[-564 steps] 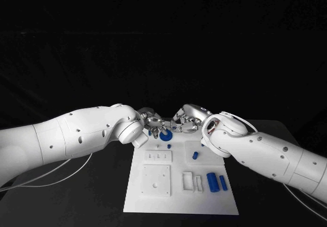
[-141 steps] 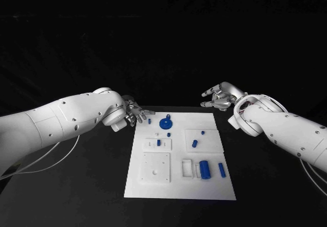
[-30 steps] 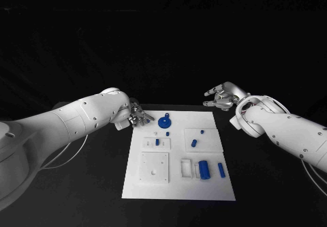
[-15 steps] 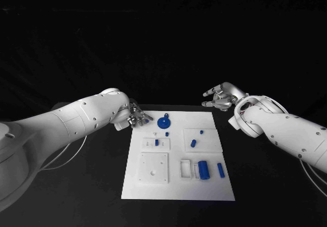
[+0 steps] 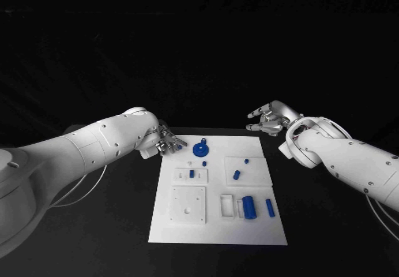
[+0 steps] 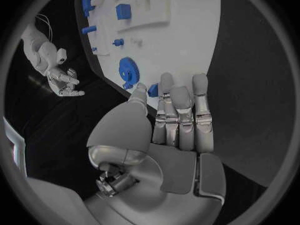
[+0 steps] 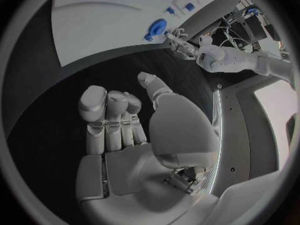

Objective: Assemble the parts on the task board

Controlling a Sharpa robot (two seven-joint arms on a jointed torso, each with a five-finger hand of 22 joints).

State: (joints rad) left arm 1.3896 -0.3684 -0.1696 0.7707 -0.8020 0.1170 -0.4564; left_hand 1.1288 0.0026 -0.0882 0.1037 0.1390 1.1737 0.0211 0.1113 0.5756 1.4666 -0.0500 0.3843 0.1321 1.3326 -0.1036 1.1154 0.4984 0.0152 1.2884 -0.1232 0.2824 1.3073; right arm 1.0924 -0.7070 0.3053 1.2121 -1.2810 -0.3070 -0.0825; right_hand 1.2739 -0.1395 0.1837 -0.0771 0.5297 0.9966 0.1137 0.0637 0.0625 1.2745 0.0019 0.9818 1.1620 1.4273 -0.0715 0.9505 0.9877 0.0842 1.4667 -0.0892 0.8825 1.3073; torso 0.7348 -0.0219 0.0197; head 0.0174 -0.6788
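The black tabletop carries the white task board at its middle. On the board, a blue gear lies at the far end, and a blue cylinder sits in the near right area (small blue pegs between them). The left robot hand, at the board's far left corner, reaches over a small blue part, not yet gripping it. The right robot hand hovers past the far right corner, fingers spread, holding nothing.

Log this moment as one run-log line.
left hand: at small blue part, not yet gripping it, at task board far-left corner | right hand: open, off board | blue gear: on board
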